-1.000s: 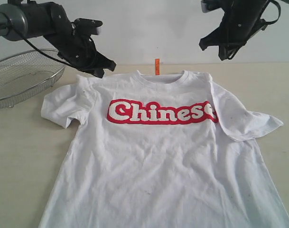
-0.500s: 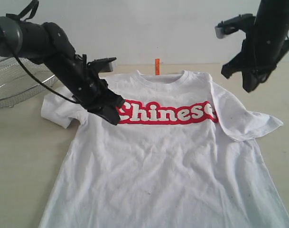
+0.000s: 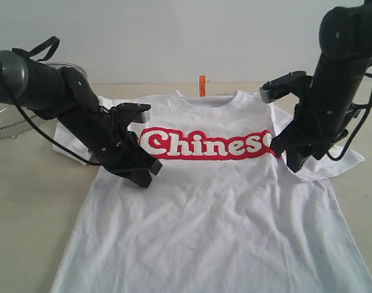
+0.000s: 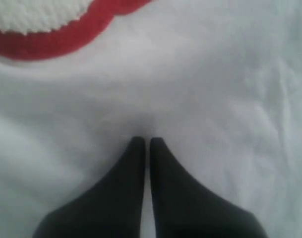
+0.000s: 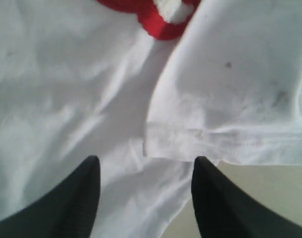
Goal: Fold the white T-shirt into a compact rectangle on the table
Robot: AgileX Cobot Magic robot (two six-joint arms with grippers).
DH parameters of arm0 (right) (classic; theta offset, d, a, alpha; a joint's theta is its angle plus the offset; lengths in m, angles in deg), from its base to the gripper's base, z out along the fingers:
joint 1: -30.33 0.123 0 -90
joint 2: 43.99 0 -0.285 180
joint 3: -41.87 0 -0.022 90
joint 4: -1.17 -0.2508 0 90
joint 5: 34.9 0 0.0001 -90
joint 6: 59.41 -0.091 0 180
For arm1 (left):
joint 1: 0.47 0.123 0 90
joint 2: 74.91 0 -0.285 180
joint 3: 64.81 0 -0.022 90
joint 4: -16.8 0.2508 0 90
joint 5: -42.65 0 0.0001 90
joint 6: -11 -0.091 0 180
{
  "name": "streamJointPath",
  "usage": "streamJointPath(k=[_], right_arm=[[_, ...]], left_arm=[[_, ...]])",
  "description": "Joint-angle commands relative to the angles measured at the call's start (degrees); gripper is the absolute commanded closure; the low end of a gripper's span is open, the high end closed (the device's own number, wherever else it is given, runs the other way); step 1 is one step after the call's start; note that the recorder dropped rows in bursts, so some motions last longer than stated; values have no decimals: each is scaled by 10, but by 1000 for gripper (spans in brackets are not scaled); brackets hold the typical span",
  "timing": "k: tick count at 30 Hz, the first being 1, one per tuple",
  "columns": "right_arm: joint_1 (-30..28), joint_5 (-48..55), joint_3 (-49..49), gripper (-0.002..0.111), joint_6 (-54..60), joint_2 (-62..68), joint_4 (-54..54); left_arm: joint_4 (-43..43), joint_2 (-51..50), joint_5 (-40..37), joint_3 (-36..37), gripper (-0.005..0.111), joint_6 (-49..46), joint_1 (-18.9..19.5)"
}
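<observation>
well, one white t-shirt point(image 3: 216, 207); left gripper point(image 4: 143, 141) (closed), right gripper point(image 5: 146, 161) parted.

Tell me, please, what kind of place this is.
Probably a robotics test bench: black left gripper and black right gripper over a white printed T-shirt on a pale beige tabletop, plain white wall behind.

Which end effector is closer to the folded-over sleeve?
Right. The right end effector hangs open at the folded sleeve; the left end effector is across the shirt, below the C.
</observation>
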Motion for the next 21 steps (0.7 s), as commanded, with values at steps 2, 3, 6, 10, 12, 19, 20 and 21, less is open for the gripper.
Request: streamJointPath(k=[2,3,6,10,12,19,20,21], right_arm=[[17,-27,-3,58,-44,38,66],[18,-29,-3,58,-47,45,78],[19,-36,-3,58,-71,62,100],[19,-52,-3,58,-102,78,123],[19,-64,-3,59,-108,84,133],[19,-81,-3,108,-125,86,152],[19,-80,-2,108,-125,83,153],[19,-80,-1,108,-125,77,153]], left_arm=[[-7,1,9,2,102,-8,0],[-7,1,9,2,102,-8,0],[-7,1,9,2,102,-10,0],[-7,1,14,2,102,-10,0],[-8,1,14,2,102,-10,0],[-8,1,18,2,102,-10,0],[-8,1,18,2,102,-10,0],[-8,1,18,2,102,-10,0]])
